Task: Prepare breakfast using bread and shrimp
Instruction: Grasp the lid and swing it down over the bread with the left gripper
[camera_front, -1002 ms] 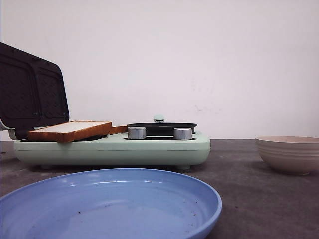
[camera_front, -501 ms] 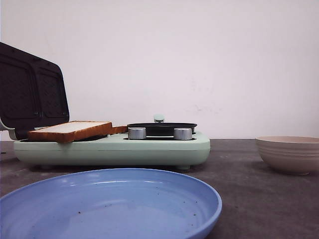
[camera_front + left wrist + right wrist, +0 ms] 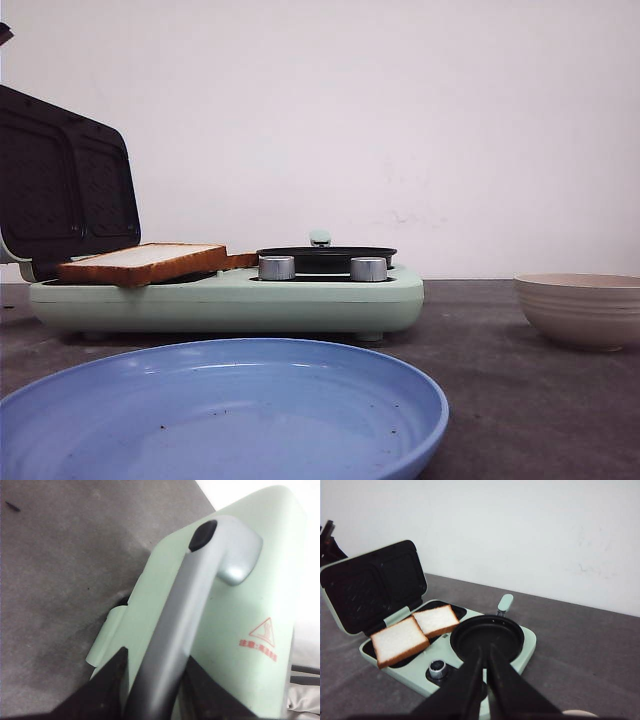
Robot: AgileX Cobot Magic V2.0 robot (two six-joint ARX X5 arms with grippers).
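Observation:
Two slices of bread (image 3: 400, 640) (image 3: 436, 620) lie side by side on the dark plates of the pale green sandwich maker (image 3: 410, 672). In the front view the near slice (image 3: 140, 262) and the crust edge of the far slice show. The lid (image 3: 60, 185) stands open. My left gripper (image 3: 155, 682) is shut on the lid's grey handle (image 3: 200, 580), one dark finger on each side. My right gripper (image 3: 485, 652) is shut and empty, held back from the black pan (image 3: 487, 636). No shrimp is in view.
A blue plate (image 3: 300, 380) lies close in front. A beige bowl (image 3: 580, 308) stands at the right, its inside hidden. Two silver knobs (image 3: 277, 267) (image 3: 368, 268) sit on the maker's front. The pan's green handle (image 3: 504, 602) points to the wall.
The sandwich maker and its open lid have not moved. A dark tip of my left gripper now shows at the top left corner of the front view.

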